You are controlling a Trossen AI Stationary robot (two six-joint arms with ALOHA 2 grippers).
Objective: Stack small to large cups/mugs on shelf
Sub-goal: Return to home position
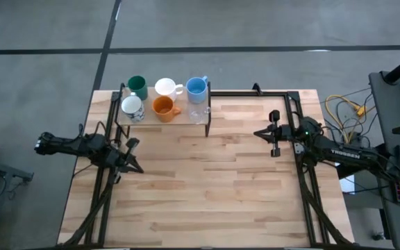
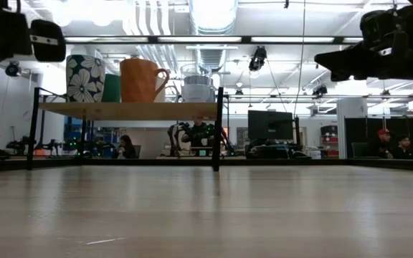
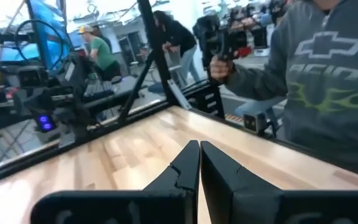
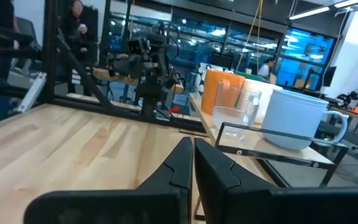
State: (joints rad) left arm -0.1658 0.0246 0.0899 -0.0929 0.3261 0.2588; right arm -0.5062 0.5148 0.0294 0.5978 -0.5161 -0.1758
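While cups (image 1: 162,106) fill shelf (image 2: 127,110) at far edge, left gripper (image 3: 199,144), right gripper (image 4: 191,140), fingers together, hang well apart, tabletop (image 1: 207,187) between.

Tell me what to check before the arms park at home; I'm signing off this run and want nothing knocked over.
1. Left gripper shut, empty: ok.
2. Right gripper shut, empty: ok.
3. Both grippers apart from the shelf: ok.
4. Upright on the shelf: dark green cup, white mug, light blue cup, patterned cup, orange mug, clear cup: ok.
5. Clear cup's margin at the shelf corner nearest the right gripper: cannot tell.
6. Person in grey sweatshirt beside the table, out of the grippers' way: cannot tell.
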